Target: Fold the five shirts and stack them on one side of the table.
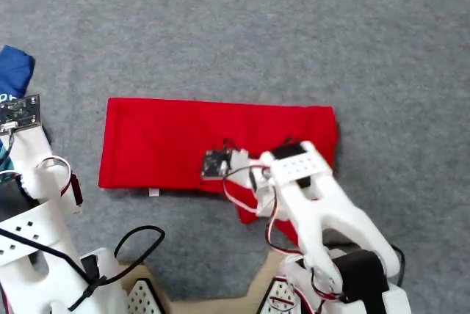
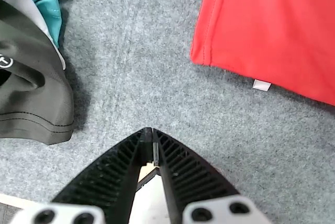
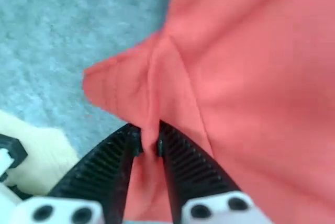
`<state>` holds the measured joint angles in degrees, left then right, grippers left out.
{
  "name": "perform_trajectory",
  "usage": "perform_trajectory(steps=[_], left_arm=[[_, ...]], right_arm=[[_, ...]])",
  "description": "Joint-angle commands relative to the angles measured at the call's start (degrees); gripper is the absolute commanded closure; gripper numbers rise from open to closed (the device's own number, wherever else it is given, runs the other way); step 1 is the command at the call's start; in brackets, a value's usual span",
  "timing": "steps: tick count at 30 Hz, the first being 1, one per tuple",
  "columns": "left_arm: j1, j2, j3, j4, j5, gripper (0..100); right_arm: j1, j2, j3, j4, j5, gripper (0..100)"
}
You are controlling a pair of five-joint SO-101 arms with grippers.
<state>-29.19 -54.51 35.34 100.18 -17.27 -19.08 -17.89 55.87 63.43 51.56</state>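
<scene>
Red shirt (image 1: 176,145), frame centre, pinched at its lower edge by clenched right gripper (image 3: 149,139), left gripper (image 2: 152,143) clenched empty; thin pinch could slip, bunching the fold.

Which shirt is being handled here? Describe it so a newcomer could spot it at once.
In the middle of the grey table, the red shirt lies as a long flat rectangle, its near edge pinched in the right gripper. Unlike the blue garment bunched at the table's left edge, it is red and spread flat.
</scene>
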Motion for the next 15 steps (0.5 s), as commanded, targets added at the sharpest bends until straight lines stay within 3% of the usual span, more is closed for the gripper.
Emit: perform_trajectory(steps=[1,15], left_arm=[[-0.70,-0.66,-0.70,0.62,0.00,98],[-0.62,-0.66,-0.70,0.62,0.00,98]], right_arm=[[2.15,0.31,-8.31,4.75,0.44,98.4],[2.15,7.60,-29.58,11.69,5.19,98.4]])
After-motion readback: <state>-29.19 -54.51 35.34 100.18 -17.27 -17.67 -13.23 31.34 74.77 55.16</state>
